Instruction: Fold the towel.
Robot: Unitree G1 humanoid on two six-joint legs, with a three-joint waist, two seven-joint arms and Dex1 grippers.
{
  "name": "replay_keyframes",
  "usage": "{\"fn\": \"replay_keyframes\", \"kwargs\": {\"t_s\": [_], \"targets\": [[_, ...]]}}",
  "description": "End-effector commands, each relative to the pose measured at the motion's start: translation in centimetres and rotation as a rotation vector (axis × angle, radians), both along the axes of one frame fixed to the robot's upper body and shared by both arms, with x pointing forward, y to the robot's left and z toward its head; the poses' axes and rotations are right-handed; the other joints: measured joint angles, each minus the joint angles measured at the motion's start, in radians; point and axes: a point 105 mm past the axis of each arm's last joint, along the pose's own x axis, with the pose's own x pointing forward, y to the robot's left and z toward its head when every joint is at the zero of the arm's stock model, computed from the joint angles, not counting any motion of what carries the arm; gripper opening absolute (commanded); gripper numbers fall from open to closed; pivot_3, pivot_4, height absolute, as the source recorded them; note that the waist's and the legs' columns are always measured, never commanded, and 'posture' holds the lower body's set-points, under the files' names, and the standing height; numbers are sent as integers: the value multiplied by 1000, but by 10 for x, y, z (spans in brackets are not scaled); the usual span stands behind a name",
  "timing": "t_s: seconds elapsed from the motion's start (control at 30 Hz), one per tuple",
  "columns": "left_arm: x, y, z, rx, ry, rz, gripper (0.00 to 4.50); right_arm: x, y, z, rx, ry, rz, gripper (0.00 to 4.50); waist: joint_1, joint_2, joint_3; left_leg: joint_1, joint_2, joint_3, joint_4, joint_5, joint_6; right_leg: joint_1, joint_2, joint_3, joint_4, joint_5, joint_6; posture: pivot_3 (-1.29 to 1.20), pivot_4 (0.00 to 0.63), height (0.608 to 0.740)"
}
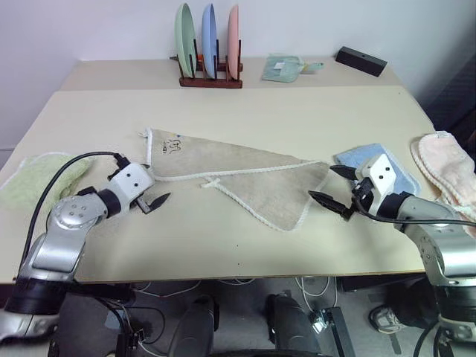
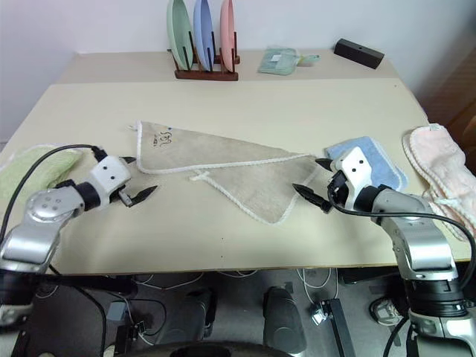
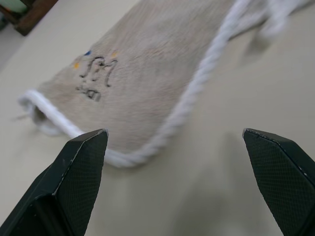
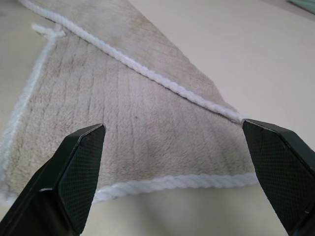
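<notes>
Left hand point(image 1: 154, 201): fingers spread wide, empty, hovering low over the desk point(image 1: 223, 245), just short of the towel's embroidered corner.
Right hand point(image 1: 332, 187): fingers spread wide, empty, facing the towel's opposite end, a corded corner just ahead of it.
Towel point(image 1: 245, 182): beige, white corded edging, lying flat between both hands, already doubled askew so one layer overlaps the other.
Step in hand (judged): approach to the two end corners for a pinch.
Grip advice, left: take the cord edge point(image 3: 187, 105) ahead of the fingertips, catching both layers if doubled there.
Grip advice, right: close on the near corded hem point(image 4: 172, 183), low to the desk.
Risk: light-blue towel point(image 1: 368, 160) lies just behind the right hand; avoid snagging it.
Lift advice: raise both corners evenly.
</notes>
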Motion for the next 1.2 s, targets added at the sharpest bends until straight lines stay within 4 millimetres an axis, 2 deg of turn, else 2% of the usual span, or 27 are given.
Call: {"fn": "replay_keyframes", "kwargs": {"t_s": [0.03, 0.13, 0.27, 0.3, 0.37, 0.6, 0.67, 0.8, 0.9, 1.1, 1.2], "targets": [[17, 5, 0, 108, -41, -8, 4490, -3, 3, 11, 12, -49, -2, 4500, 0, 0, 0, 0, 0, 0, 0, 0, 0, 0, 0, 0, 0, 0, 0, 0, 150, 740], [31, 8, -6, 156, -41, -8, 4490, -1, 5, 14, 21, -63, -15, 4500, 0, 0, 0, 0, 0, 0, 0, 0, 0, 0, 0, 0, 0, 0, 0, 0, 150, 740], [54, 3, -8, 125, -55, 24, 4490, 0, 7, 14, 25, -69, -21, 4500, 2, 1, 0, 1, 0, 0, 1, 0, 0, 1, 0, 0, 1, 0, 0, 0, 150, 740], [57, 3, -9, 123, -54, 26, 4248, 0, 9, 14, 26, -71, -22, 4500, 2, 0, 0, 1, 0, 0, 2, 0, 0, 1, 0, 0, 2, 0, 1, 0, 150, 740], [60, -3, -13, 126, -48, -8, 3624, -1, 9, 16, 30, -78, -30, 4500, 0, 0, 0, 1, 0, 0, 2, 0, 0, 1, 0, 0, 2, 0, 1, 0, 150, 740], [60, 0, -12, 119, -58, -23, 28, -1, 7, 15, 25, -83, -44, 4500, -4, 1, -1, 1, 0, 0, 2, 0, 0, 1, 0, 0, 3, 0, 1, 0, 150, 740], [58, 2, -9, 115, -65, -24, 28, 2, 6, 15, 8, -97, -53, 4500, -5, 1, -1, 1, 0, 0, 1, 0, 0, 1, 0, 0, 3, 0, 1, 0, 150, 740], [45, 9, 5, 72, -96, -33, 28, 16, -6, 19, -191, -161, -86, 4500, -10, 1, -1, 1, 0, 0, 1, 0, 0, 0, 0, 0, 3, 0, 1, 0, 150, 740], [31, 19, 8, 83, -97, -27, 28, 28, -14, 22, -309, -206, -88, 4500, -10, 1, 0, 1, 0, 0, 1, 0, 0, -1, 0, 0, 4, 0, 1, 0, 150, 740], [17, 26, 5, 100, -70, -2, 28, 51, -15, 14, -456, -245, -21, 4500, -3, 1, 0, 1, 0, 0, 1, 0, 0, -1, 0, 0, 3, 0, 1, 0, 150, 740], [16, 24, 6, 90, -69, 6, 28, 67, -7, 7, -496, -253, 32, 4500, -7, 1, 0, 0, 0, 0, 2, 0, 0, -1, 0, 0, 3, 0, 1, 0, 150, 740]]}}
